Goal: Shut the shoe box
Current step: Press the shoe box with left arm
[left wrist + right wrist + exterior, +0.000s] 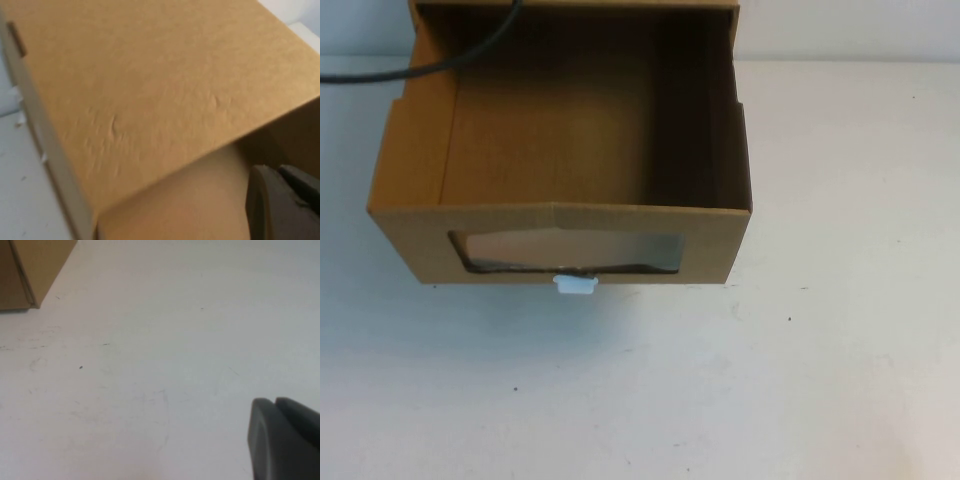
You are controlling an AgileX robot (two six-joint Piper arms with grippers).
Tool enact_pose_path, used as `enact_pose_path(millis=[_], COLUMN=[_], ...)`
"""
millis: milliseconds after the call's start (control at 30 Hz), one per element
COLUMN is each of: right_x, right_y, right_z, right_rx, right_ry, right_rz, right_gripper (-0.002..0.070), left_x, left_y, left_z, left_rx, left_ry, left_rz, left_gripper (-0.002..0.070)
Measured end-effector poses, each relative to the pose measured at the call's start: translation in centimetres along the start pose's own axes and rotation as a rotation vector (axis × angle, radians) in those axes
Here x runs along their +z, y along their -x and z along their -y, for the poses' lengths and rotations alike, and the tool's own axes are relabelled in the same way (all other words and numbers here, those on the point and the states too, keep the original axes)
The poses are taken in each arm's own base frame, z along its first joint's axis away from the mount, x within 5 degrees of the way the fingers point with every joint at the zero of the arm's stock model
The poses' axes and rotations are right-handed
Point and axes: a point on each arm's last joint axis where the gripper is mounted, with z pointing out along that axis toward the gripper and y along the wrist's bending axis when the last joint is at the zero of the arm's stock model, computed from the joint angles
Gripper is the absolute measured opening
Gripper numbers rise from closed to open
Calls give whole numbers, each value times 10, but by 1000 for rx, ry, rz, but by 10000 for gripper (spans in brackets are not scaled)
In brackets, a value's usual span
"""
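The shoe box (560, 225) is brown cardboard, and its drawer stands pulled out toward me from the sleeve at the table's far edge. The drawer is bare inside. Its front has a wide clear window (570, 252) with a small white tab (574, 285) below it. Neither arm shows in the high view. My left gripper (277, 172) hovers close over the box's cardboard top (160, 90), shut with nothing in it. My right gripper (274, 401) hangs shut and bare over the white table, well away from a corner of the box (35, 265).
A black cable (440, 60) crosses the box's far left corner. The white table (770, 380) stretches in front of the box and to its right.
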Motion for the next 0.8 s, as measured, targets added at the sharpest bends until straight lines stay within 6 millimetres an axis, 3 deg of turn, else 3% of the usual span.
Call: enact_pose_path(millis=[233, 467, 600, 800], right_x=[0, 0, 0, 0], right_y=[0, 0, 0, 0], right_z=[0, 0, 0, 0], right_rx=[0, 0, 0, 0], right_ry=[0, 0, 0, 0], right_rz=[0, 0, 0, 3], right_gripper=[-13, -13, -13, -13], left_x=[66, 119, 137, 148], left_y=[32, 29, 21, 16], left_z=[-28, -47, -54, -56], left_rx=[23, -4, -15, -9], left_ry=[-106, -163, -168, -195], left_rz=[-39, -32, -46, -44], left_gripper=[-2, -2, -2, -2])
